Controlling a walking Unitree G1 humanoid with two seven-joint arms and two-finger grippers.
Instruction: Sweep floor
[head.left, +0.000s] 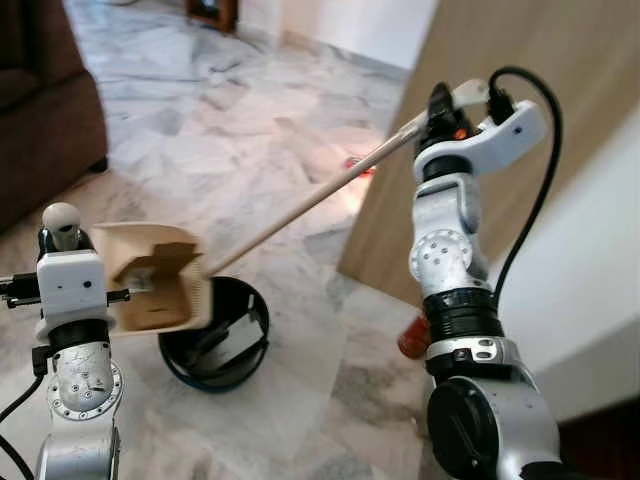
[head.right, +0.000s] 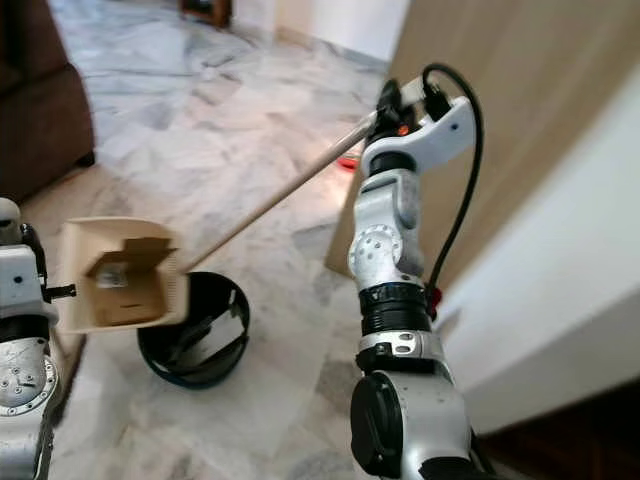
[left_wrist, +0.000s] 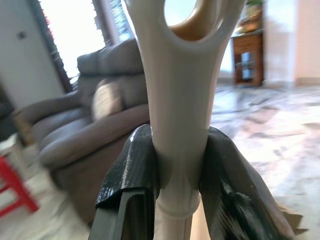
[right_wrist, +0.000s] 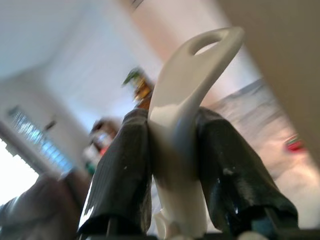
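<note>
Dustpan hung beside the black bin, pinched by the left claw, apparently for emptying. The right claw pinched the broom, held clear.

Dustpan sits low on the left, beside the bin on the floor. The broom slants from the dustpan up to the right. Sofa far left, door right, behind the broom's top.
</note>
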